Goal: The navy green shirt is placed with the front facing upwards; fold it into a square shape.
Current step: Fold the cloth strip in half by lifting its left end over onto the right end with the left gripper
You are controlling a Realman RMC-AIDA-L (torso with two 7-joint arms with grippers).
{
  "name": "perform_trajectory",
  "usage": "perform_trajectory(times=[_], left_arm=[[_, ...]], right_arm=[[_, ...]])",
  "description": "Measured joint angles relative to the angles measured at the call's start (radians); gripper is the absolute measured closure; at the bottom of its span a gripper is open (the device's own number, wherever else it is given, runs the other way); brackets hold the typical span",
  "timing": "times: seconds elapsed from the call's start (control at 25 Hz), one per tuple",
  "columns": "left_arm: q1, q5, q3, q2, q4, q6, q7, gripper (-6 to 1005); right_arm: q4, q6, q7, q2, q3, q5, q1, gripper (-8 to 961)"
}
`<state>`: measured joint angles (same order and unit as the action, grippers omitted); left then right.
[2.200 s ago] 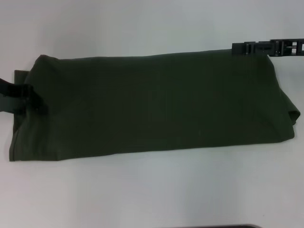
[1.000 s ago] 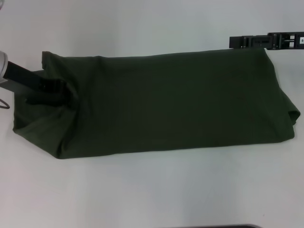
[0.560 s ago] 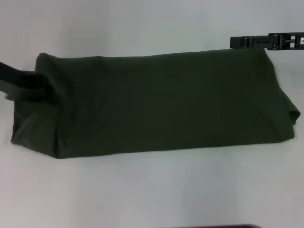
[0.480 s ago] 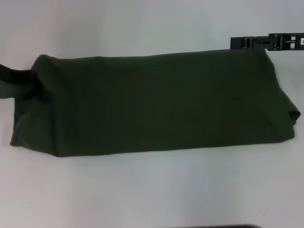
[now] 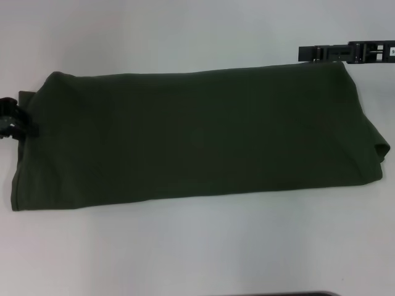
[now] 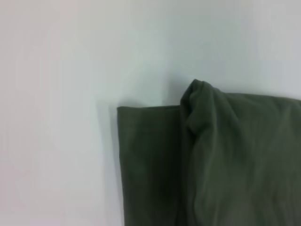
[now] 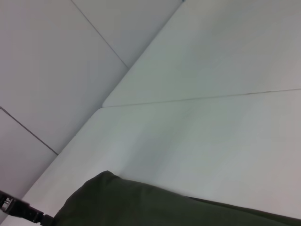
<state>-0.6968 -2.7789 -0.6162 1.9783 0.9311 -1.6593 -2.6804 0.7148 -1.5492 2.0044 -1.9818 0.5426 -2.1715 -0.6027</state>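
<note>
The navy green shirt (image 5: 197, 135) lies on the white table as a long folded band running left to right, plain side up, with no lettering or collar showing. My left gripper (image 5: 17, 125) touches the band's left end, mostly out of frame. The left wrist view shows that end: a flat lower layer (image 6: 146, 160) sticking out from under the rounded upper fold (image 6: 235, 155). My right gripper (image 5: 303, 54) lies level along the shirt's far right corner. In the right wrist view the shirt (image 7: 164, 207) fills the lower edge, with the left gripper (image 7: 19, 212) far off.
The white table (image 5: 197, 246) has bare surface in front of and behind the shirt. A dark strip (image 5: 278, 294) runs along the near edge. The right wrist view shows a table seam (image 7: 202, 99) and the far table edge against a pale wall.
My left gripper pushed in over the shirt's left end, bunching it rightward, then drew back to the left edge. That end lies spread out again. The right gripper barely moved.
</note>
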Motion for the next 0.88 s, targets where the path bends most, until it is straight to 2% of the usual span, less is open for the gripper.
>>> perform_trajectory(times=[0.44, 0.68, 0.88], left_arm=[[0.013, -0.052, -0.024, 0.012, 0.057, 0.007, -0.029, 709], [0.004, -0.050, -0.019, 0.013, 0.029, -0.004, -0.032, 497], [0.002, -0.053, -0.024, 0.015, 0.019, 0.004, -0.038, 474]], right_arm=[[0.000, 0.000, 0.001, 0.000, -0.001, -0.001, -0.002, 151], [0.000, 0.000, 0.000, 0.000, -0.001, -0.001, -0.003, 151], [0.000, 0.000, -0.004, 0.000, -0.001, -0.001, -0.004, 151]])
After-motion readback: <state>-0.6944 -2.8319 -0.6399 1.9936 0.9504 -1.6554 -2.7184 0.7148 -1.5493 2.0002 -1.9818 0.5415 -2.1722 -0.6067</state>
